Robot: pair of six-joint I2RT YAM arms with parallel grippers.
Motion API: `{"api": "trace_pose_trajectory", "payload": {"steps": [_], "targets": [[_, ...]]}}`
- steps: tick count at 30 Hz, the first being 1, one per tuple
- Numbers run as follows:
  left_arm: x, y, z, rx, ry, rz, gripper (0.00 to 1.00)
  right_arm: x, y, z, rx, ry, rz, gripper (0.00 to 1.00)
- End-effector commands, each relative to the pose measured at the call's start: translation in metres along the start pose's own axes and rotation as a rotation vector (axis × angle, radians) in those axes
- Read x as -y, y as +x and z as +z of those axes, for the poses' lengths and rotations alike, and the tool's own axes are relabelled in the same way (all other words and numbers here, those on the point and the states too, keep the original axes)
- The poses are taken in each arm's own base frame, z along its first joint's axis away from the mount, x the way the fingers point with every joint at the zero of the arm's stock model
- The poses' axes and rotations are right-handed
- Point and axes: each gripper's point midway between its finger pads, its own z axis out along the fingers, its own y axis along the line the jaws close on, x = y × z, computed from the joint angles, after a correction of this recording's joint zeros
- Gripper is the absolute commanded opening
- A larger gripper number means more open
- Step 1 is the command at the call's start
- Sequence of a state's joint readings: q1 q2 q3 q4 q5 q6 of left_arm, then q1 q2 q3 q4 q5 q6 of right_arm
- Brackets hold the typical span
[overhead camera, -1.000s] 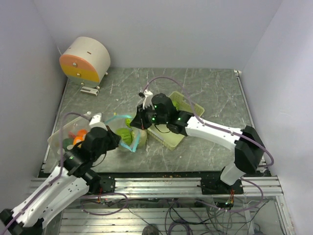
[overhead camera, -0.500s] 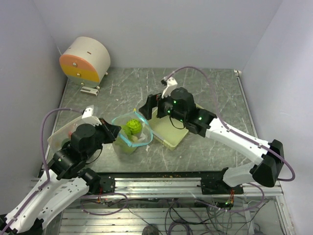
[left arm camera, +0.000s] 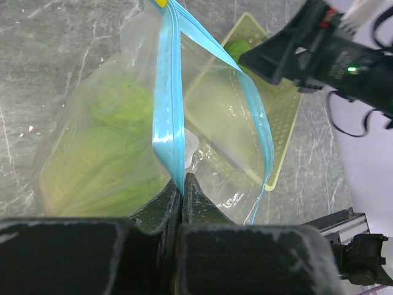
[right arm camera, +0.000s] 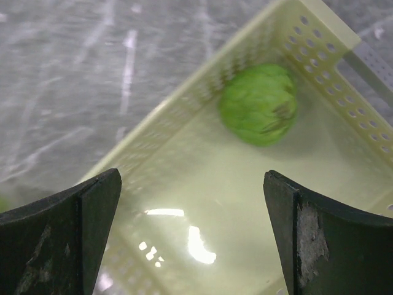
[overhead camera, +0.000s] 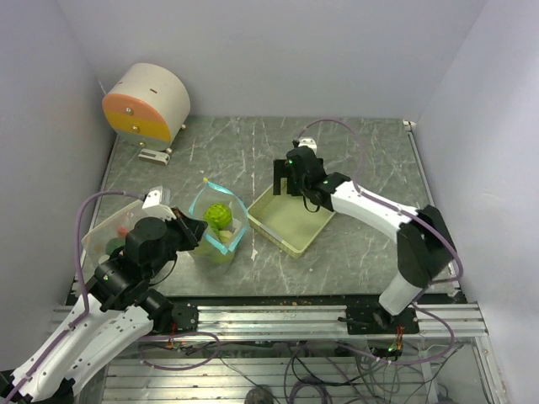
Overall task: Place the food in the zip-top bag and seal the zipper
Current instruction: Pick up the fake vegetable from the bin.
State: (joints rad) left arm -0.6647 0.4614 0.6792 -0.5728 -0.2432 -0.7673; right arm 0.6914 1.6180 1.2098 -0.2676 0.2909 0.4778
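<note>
The clear zip-top bag (overhead camera: 221,229) with a blue zipper strip (left arm camera: 169,104) stands left of the middle, its mouth partly open. A round green food piece (overhead camera: 218,215) lies inside it, a pale green mass (left arm camera: 101,153) in the left wrist view. My left gripper (overhead camera: 187,233) (left arm camera: 182,182) is shut on the zipper strip at the bag's near-left edge. My right gripper (overhead camera: 286,180) (right arm camera: 190,227) hangs open over the far end of the pale basket (overhead camera: 296,225), nothing between its fingers. One green food piece (right arm camera: 259,103) (left arm camera: 238,48) rests in the basket's corner (right arm camera: 184,110).
A round white and orange drum (overhead camera: 148,102) stands at the back left. Clear plastic holding orange and green pieces (overhead camera: 111,237) lies by the left wall, beside my left arm. The right arm (left arm camera: 331,52) reaches across above the basket.
My right gripper left the bag, swung back to the basket's far end and opened. A green piece now sits in the bag. The left gripper kept its hold on the zipper.
</note>
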Motion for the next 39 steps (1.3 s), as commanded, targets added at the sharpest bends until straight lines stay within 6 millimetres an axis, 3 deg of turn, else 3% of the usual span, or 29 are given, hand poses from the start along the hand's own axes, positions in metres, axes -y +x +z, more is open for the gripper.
{"api": "trace_pose_trajectory", "payload": {"steps": [1, 5, 10, 15, 18, 23, 26, 28, 30, 35, 39], "targets": [[0.005, -0.003, -0.002, 0.012, 0.025, 0.001, 0.07, 0.035, 0.002, 0.029, 0.0, 0.148, -0.009, 1.0], [0.006, -0.003, -0.002, 0.01, 0.036, 0.02, 0.07, 0.057, 0.006, 0.052, 0.021, 0.264, -0.043, 1.0], [0.005, -0.002, -0.003, 0.012, 0.036, 0.038, 0.07, 0.067, 0.019, 0.087, -0.015, 0.255, -0.043, 1.0], [0.002, -0.002, -0.004, 0.009, 0.026, 0.045, 0.07, 0.08, 0.02, 0.104, 0.019, 0.257, -0.031, 0.99], [0.0, -0.001, -0.006, 0.008, 0.02, 0.043, 0.07, 0.082, 0.022, 0.109, 0.025, 0.233, -0.019, 0.88], [-0.003, -0.001, -0.009, 0.014, 0.012, 0.033, 0.07, 0.078, 0.018, 0.097, 0.041, 0.199, 0.003, 0.5], [-0.004, -0.001, -0.01, 0.018, 0.01, 0.025, 0.07, 0.076, 0.005, 0.073, 0.067, 0.191, 0.024, 0.34], [-0.006, 0.0, -0.01, 0.016, 0.002, 0.021, 0.07, 0.065, -0.007, 0.045, 0.109, 0.153, 0.042, 0.31], [-0.008, 0.001, -0.009, 0.013, -0.008, 0.014, 0.07, 0.042, -0.021, 0.012, 0.17, 0.072, 0.033, 0.31], [-0.009, 0.005, -0.008, 0.003, -0.008, 0.002, 0.07, -0.07, -0.041, -0.084, 0.249, -0.428, -0.072, 0.31], [-0.009, 0.005, -0.01, 0.013, -0.002, -0.018, 0.07, -0.14, -0.039, -0.156, 0.263, -0.808, -0.152, 0.31]]}}
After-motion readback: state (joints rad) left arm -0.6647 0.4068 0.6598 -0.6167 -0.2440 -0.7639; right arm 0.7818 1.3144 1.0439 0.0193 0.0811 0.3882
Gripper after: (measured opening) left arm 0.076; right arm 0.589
